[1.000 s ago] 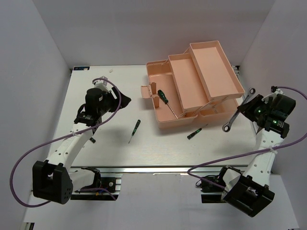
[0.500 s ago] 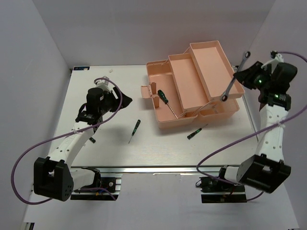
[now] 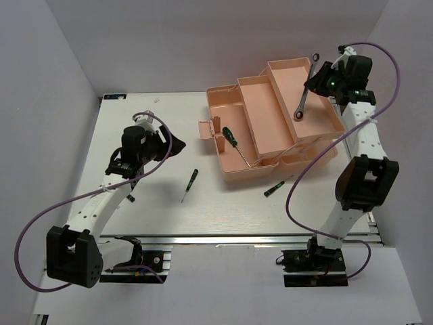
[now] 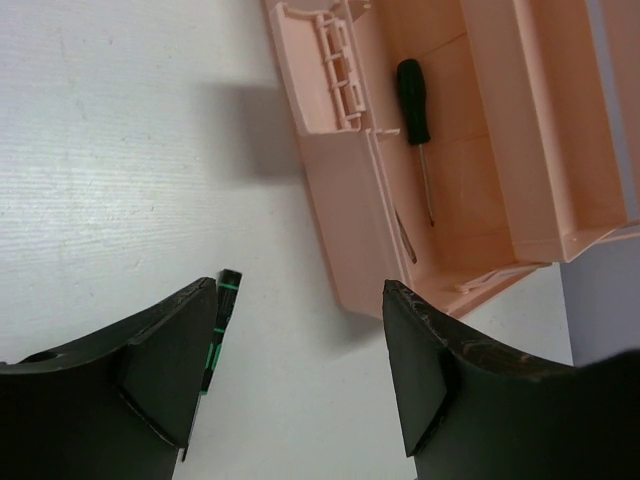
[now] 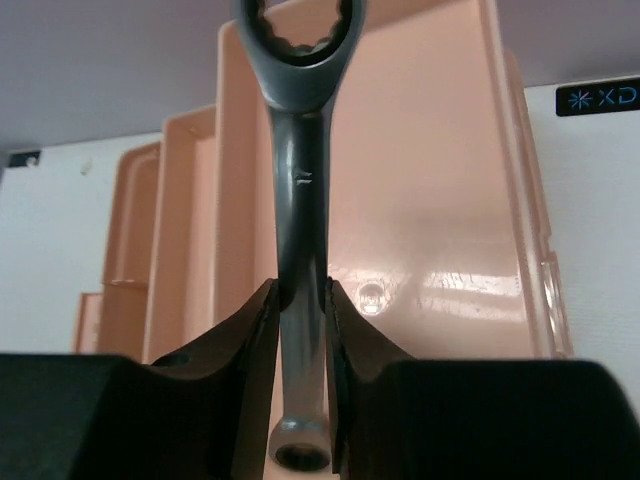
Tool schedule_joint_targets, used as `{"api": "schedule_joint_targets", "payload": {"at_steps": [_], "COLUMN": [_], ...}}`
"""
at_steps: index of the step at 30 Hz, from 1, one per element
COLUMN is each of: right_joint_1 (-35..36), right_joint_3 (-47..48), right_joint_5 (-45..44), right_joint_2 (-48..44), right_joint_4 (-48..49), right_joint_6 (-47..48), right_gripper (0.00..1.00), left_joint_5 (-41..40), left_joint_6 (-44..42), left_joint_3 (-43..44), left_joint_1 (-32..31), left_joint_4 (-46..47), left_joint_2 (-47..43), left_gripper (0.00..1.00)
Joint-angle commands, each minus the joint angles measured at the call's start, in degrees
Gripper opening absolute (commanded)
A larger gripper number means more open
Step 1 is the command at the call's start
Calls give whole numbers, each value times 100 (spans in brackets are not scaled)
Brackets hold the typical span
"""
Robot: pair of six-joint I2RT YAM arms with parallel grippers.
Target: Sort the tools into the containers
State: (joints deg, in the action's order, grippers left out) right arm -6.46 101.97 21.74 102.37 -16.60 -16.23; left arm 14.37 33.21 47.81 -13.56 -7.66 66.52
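The salmon-pink toolbox (image 3: pixel 233 176) stands open, its trays fanned out. My right gripper (image 3: pixel 314 85) is shut on the silver ring-ended wrench (image 3: pixel 303 103) and holds it above the top tray (image 3: pixel 321 118). In the right wrist view the wrench (image 5: pixel 300 170) runs between the closed fingers (image 5: pixel 255 330) over that tray (image 5: pixel 440 200). One screwdriver (image 3: pixel 230 137) lies in the box's bottom compartment. Two lie on the table, one (image 3: pixel 191 181) to the left of the box and one (image 3: pixel 276 187) in front of it. My left gripper (image 3: pixel 173 143) is open and empty above the table, with the left screwdriver (image 4: pixel 224 300) beside one finger.
A small dark object (image 3: pixel 129 198) lies partly hidden under the left arm. The middle tray (image 3: pixel 267 118) sits beside the top tray. White walls close in the table on the left, back and right. The box's latch (image 3: pixel 206 128) juts out to the left.
My right arm has lifted the wrench from low at the table's right side up and back over the toolbox's top tray. The left arm has barely moved.
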Motion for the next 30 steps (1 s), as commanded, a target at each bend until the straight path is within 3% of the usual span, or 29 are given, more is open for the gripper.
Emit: {"api": "schedule_joint_targets", "payload": {"at_steps": [1, 2, 3, 6, 10, 14, 17, 21, 30], "right_joint_1": [101, 110, 110, 101, 92, -4, -13, -13, -22], "right_joint_3": [595, 657, 718, 947, 825, 509, 36, -553, -1496], "right_joint_5": [-108, -30, -3, 103, 471, 2057, 2772, 2950, 2951], "right_joint_2": [169, 222, 301, 293, -32, -471, -962, -1341, -1948], "right_joint_4": [-202, -334, -405, -520, -441, -546, -599, -494, -203], "right_joint_6": [725, 866, 937, 1165, 1831, 2720, 3081, 2994, 2607], "right_gripper": [27, 33, 47, 65, 75, 73, 63, 59, 62], "left_joint_5": [-13, -31, -57, -294, -768, -1330, -1665, -1911, -2543], "left_joint_6": [-201, -227, -280, -420, -667, -798, -1079, -1194, -1352], "left_joint_3": [-175, -202, -211, -272, -115, -35, -35, 0, 492], "left_joint_1": [20, 20, -23, -278, -822, -1069, -1262, -1447, -1992], "left_joint_4": [-279, -315, -385, -447, -570, -588, -447, -246, -129], "left_joint_2": [-166, -140, -113, 97, 685, 1196, 1556, 2066, 3199], "left_gripper": [76, 76, 75, 73, 70, 64, 62, 62, 57]}}
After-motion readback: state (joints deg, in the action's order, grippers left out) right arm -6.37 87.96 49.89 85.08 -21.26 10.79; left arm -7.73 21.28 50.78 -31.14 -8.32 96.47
